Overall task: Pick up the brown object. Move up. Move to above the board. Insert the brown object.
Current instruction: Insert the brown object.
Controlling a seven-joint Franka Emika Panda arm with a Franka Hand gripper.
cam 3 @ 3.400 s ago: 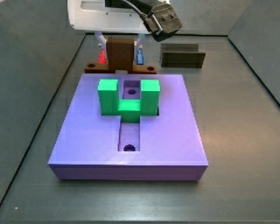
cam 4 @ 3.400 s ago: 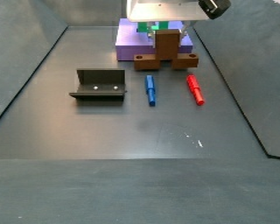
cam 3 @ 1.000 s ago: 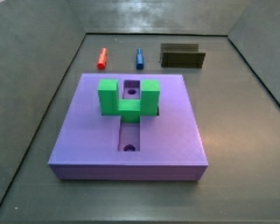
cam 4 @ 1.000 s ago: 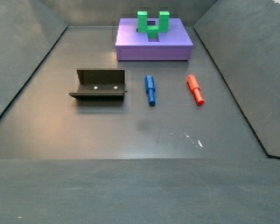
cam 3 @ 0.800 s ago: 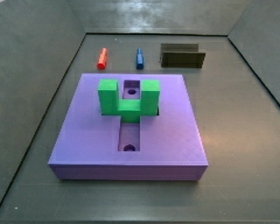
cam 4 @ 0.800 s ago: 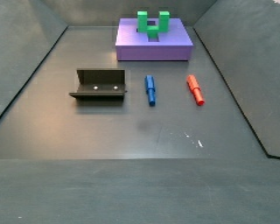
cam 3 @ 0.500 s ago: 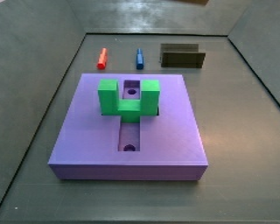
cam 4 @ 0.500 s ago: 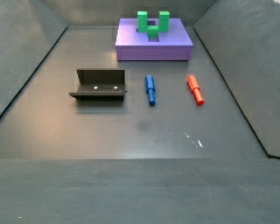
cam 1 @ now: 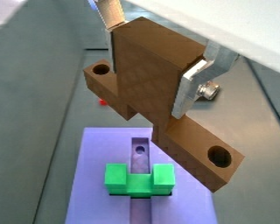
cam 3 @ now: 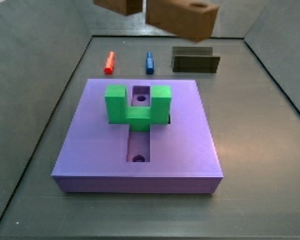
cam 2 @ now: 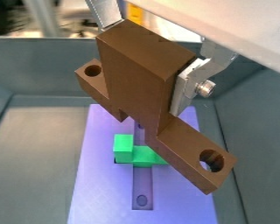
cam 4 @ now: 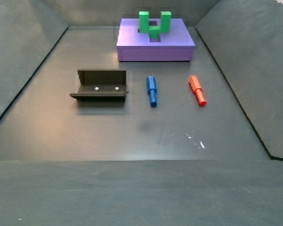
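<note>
The gripper is up high and points down. In both wrist views its two flat silver fingers press on the two sides of the brown object's tall part, so it holds the piece tight. One finger shows well. The finger across from it shows only a little. No side view shows the gripper.
</note>
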